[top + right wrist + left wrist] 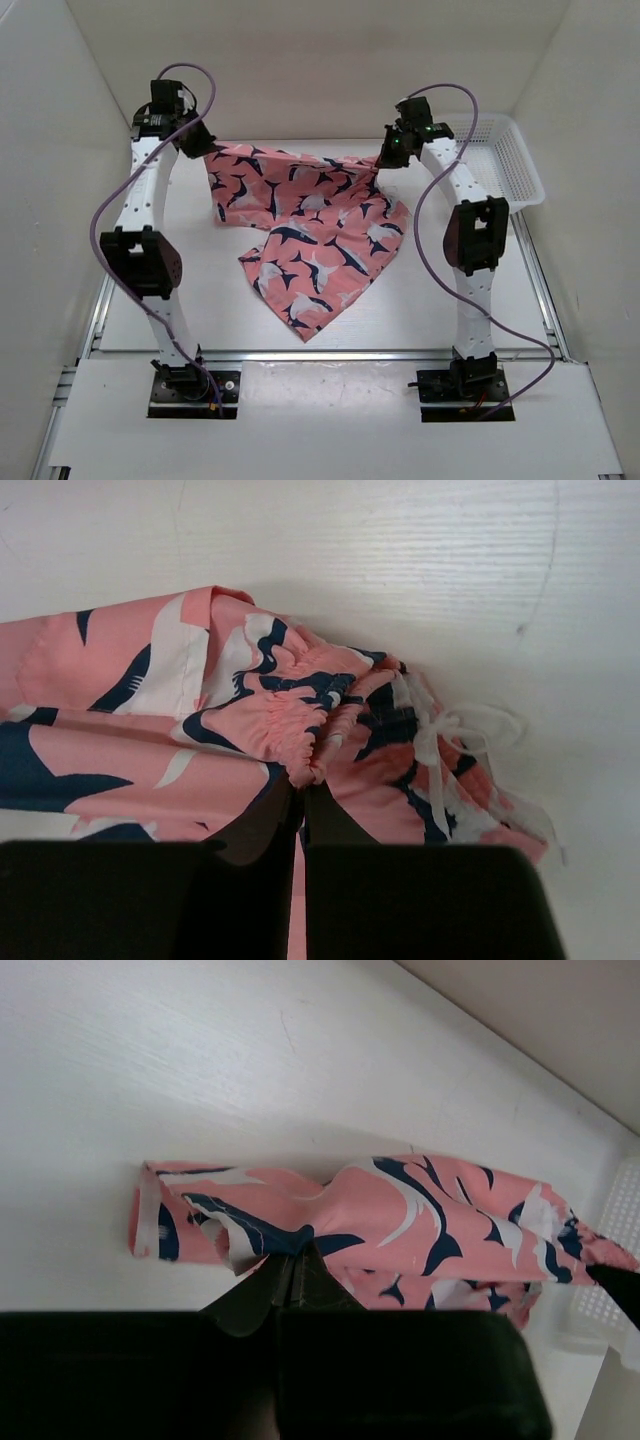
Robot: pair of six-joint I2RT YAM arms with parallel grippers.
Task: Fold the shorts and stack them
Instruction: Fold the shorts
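The salmon-pink shark-print shorts (310,225) are held by both arms along their far edge, stretched between them, and drape down onto the table toward me. My left gripper (205,148) is shut on the far left corner; in the left wrist view the left gripper (295,1252) pinches the shorts (400,1210). My right gripper (383,160) is shut on the gathered waistband at the far right; in the right wrist view the right gripper (303,780) pinches the shorts (150,740), with the white drawstring (450,730) hanging loose beside it.
A white mesh basket (510,160) stands at the far right against the wall, just right of my right arm; its rim shows in the left wrist view (620,1250). White walls enclose the table (420,300) on three sides.
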